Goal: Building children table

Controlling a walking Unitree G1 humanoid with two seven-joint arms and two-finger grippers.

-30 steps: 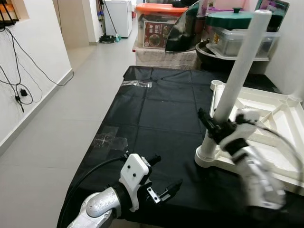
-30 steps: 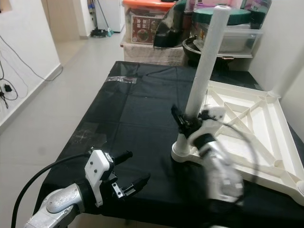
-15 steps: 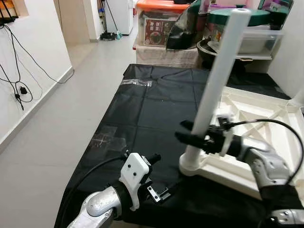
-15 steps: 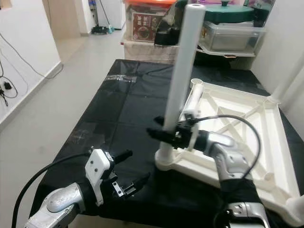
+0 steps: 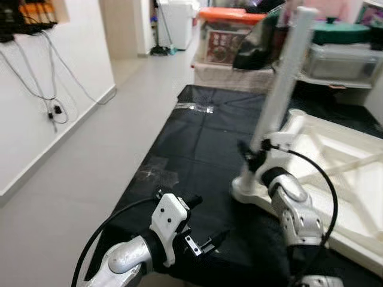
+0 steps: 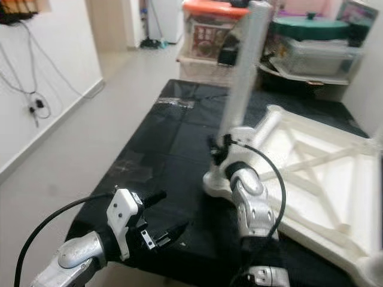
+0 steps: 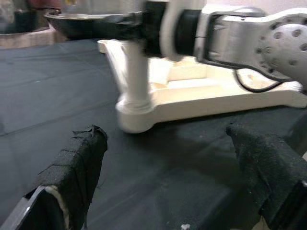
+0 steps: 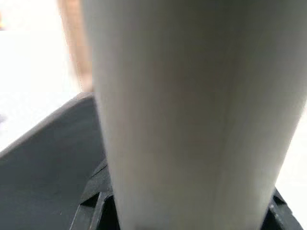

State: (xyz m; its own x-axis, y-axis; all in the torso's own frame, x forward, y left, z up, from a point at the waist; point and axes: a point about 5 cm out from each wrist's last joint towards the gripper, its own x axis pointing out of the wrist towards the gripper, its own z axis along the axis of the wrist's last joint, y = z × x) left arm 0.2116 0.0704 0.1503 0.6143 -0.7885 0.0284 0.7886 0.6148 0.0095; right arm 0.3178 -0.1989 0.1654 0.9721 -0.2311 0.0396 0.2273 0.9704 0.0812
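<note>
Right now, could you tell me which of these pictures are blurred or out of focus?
Both eye views are softly motion-blurred except for the left gripper; right wrist view has the white table leg too close and defocused; left wrist view is blurred around the right end effector.

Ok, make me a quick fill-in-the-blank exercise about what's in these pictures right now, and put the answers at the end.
1. The right gripper is closed around the white table ____.
2. The tabletop lies upside down on a ____ cloth.
3. The left gripper hovers with its fingers ____.
4. The leg stands ____ in a corner socket.

Missing words: leg; black; open; upright
</note>
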